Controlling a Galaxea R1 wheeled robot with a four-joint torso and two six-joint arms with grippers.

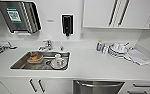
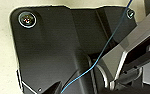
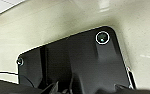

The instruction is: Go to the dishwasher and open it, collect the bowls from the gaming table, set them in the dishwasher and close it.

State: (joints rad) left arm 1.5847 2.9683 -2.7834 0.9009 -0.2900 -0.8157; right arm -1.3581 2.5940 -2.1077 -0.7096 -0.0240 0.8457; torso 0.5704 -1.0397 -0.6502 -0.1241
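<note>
Where the white counter (image 1: 91, 66) runs across the head view, the dishwasher (image 1: 98, 87) sits below its front edge, right of centre, its steel panel closed and its bar handle level along the top. White drawers (image 1: 143, 88) flank it on the right, and cabinet doors (image 1: 36, 86) with dark handles stand to its left. A steel sink (image 1: 21, 63) is set into the counter above those doors; inside lie an orange-brown container (image 1: 35, 58) and white crockery (image 1: 58, 62), near each other but apart. A tap (image 1: 47, 45) rises behind the sink. On the wall hang a paper-towel dispenser (image 1: 18, 16) and a dark soap dispenser (image 1: 67, 24). Further right on the counter stand a small bottle (image 1: 99, 46), a heap of white dishes (image 1: 118, 49) and a cloth (image 1: 138, 57) just beside them. Upper cabinets (image 1: 111, 12) hang above. Both wrist views look over the robot's dark plate toward a pale floor (image 2: 2, 50); I cannot tell whether either gripper's fingers are apart or together.
</note>
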